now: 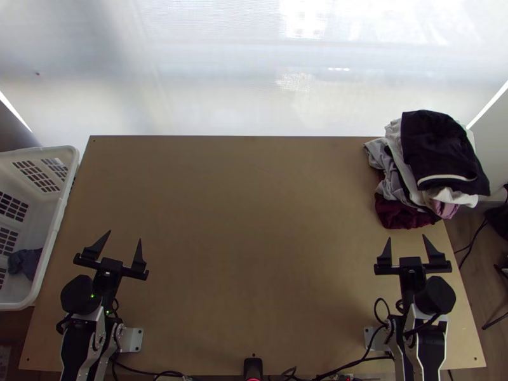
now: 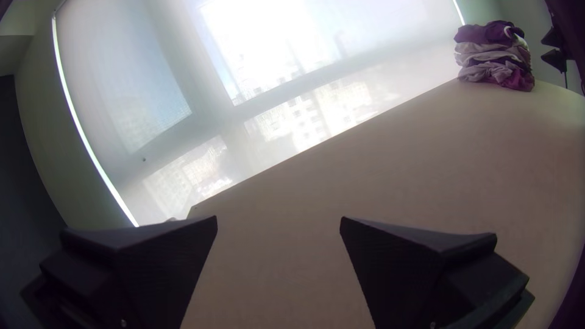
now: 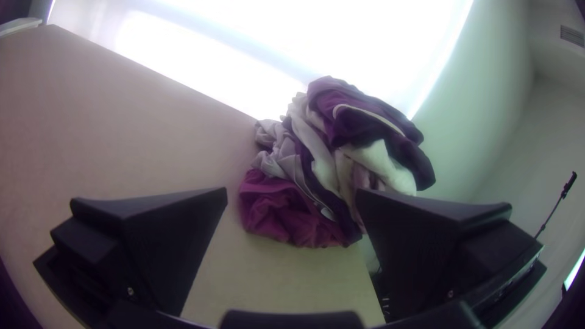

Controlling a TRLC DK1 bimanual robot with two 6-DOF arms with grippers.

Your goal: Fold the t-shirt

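Left fingers (image 2: 402,262) and right fingers (image 3: 420,244) gape empty, and overlapping layers in the clothes pile (image 1: 438,152) at the worktop's (image 1: 247,222) two o'clock could make one grab drag extras

Garment pile (image 1: 438,152): on the tabletop (image 1: 247,222), far right corner. Basket (image 1: 54,228): beside left edge, cloth (image 1: 25,261) inside.

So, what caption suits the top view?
Clothes pile on a wooden table, left pincer and right pincer both open.
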